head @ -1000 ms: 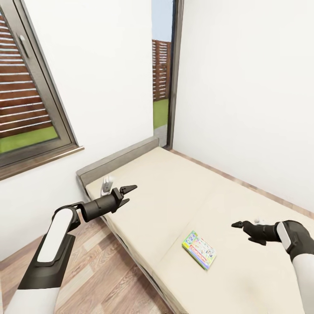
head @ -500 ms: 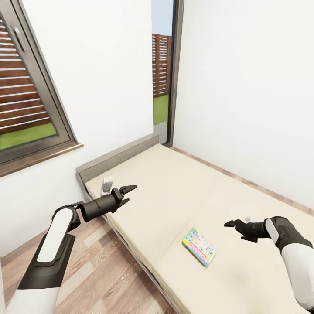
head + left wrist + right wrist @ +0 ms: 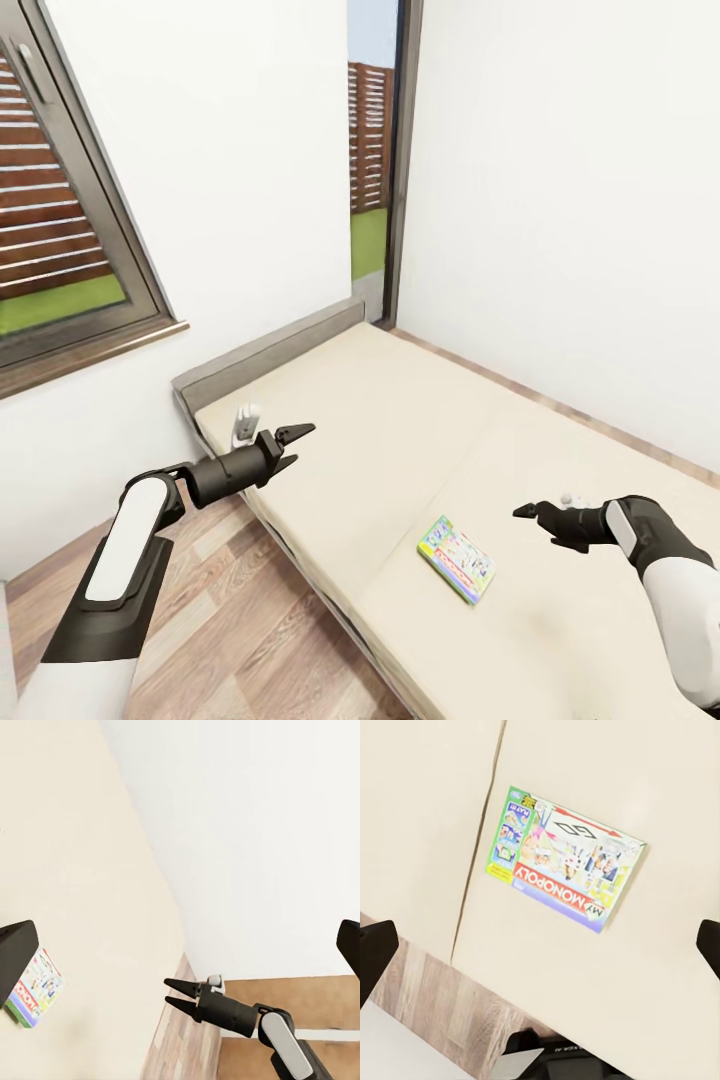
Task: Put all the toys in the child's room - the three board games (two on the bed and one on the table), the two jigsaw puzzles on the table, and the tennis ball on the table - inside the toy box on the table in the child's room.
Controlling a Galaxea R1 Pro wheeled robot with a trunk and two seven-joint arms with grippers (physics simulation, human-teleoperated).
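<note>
One board game, a white-green "Monopoly" box [image 3: 457,559], lies flat on the cream bed [image 3: 400,440] near its front edge. The right wrist view looks down on the box [image 3: 566,866] from above. My right gripper [image 3: 535,524] hovers open above the mattress, a short way right of the box and apart from it. My left gripper [image 3: 300,445] hangs open over the bed's left edge, well left of the box. In the left wrist view the box [image 3: 34,988] and the right gripper [image 3: 174,994] both appear. Both grippers hold nothing.
The bed has a grey headboard [image 3: 270,355] against the white wall under a window [image 3: 60,230]. A narrow glass opening [image 3: 372,170] stands in the far corner. A small white camera [image 3: 244,424] sits on my left gripper. Wood-plank floor [image 3: 250,620] runs left of the bed.
My right arm has moved left toward the Monopoly box, mostly in the first half second. The whole view has shifted slightly. The left arm and the box have kept still.
</note>
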